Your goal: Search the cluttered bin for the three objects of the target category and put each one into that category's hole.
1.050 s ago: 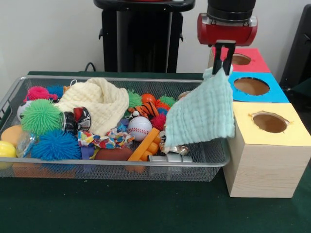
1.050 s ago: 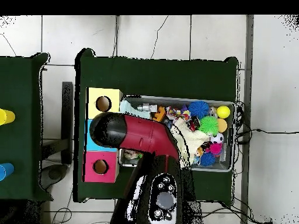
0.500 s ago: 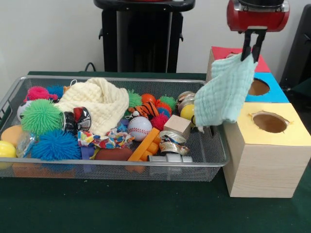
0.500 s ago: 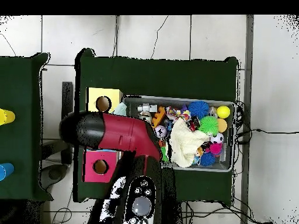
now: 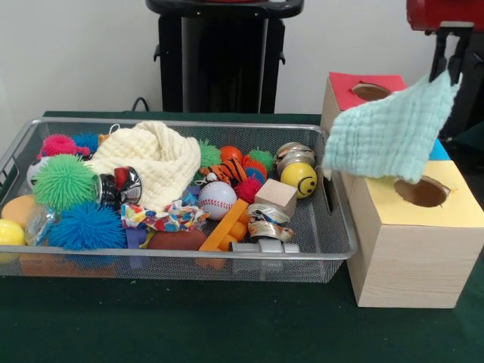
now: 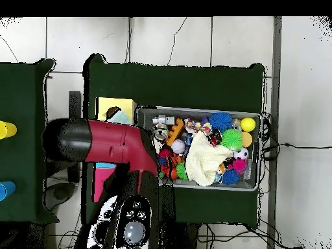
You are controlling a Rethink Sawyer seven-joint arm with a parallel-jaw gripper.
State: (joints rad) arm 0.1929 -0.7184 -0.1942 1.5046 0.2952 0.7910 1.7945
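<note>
Front view: a mint green cloth (image 5: 392, 134) hangs at the upper right of the frame, pinched by its top right corner in the gripper (image 5: 446, 66), whose two dark fingers are pressed together on the fabric. The cloth's long axis runs from that high right corner down toward the lower left, and it drapes in front of the row of wooden boxes, hiding the blue-topped box (image 5: 439, 150) almost wholly and overlapping the back edge of the yellow-topped box (image 5: 412, 234). The red-topped box (image 5: 361, 88) with its round hole shows behind the cloth's upper left. The arm itself is cut off at the top edge; only a strip of red housing shows above the fingers.

To the left, the wire bin (image 5: 333, 249) stands on the green desk (image 5: 227, 325) just beside the yellow-topped box. It holds a cream cloth (image 5: 151, 159), a baseball (image 5: 217, 200), a yellow smiley ball (image 5: 301, 180), a green spiky ball (image 5: 63, 181), a blue spiky ball (image 5: 87, 225) and a small wooden cube (image 5: 276, 197).

Overhead view: the red and black arm (image 6: 107, 142) lies across the boxes at the left of the frame, covering the gripper and most of the cloth; only a small mint patch shows beside the yellow top.
</note>
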